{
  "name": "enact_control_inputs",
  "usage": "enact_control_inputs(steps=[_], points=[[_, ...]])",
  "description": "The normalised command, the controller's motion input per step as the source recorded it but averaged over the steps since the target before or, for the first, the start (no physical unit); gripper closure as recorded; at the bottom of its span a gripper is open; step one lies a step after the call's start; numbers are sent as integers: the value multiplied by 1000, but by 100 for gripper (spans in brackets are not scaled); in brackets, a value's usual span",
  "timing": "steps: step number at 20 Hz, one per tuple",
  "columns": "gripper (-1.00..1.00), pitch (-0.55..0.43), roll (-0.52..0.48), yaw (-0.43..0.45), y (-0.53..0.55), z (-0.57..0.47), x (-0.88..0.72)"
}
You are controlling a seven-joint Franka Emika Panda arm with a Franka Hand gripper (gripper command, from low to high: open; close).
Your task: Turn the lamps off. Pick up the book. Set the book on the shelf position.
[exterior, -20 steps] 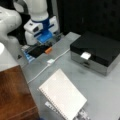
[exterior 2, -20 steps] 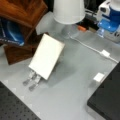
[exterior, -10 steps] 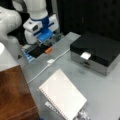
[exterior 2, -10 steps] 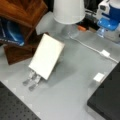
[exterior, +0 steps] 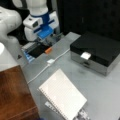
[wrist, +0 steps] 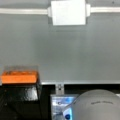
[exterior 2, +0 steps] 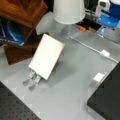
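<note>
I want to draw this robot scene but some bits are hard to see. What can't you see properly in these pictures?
- Gripper: its fingertips blur into the dark clutter in a front view; the wrist view shows none.
- Book: the bottom edge cuts off its lower corner in a front view.
- Lamp: the top edge cuts its shade off.
- Shelf block: runs off the left and bottom edges.

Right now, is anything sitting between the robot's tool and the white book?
Yes, in a front view: the white cord with its small switch crosses the table between the tool and the book.
</note>
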Motion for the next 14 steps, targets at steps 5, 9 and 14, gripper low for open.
enact_control_inputs(steps=[5,9,14], points=[[-100,348,-100,53,-161,412,662],[-100,374,-96,127,-225,409,880],[-100,318,-75,165,-298,327,885]])
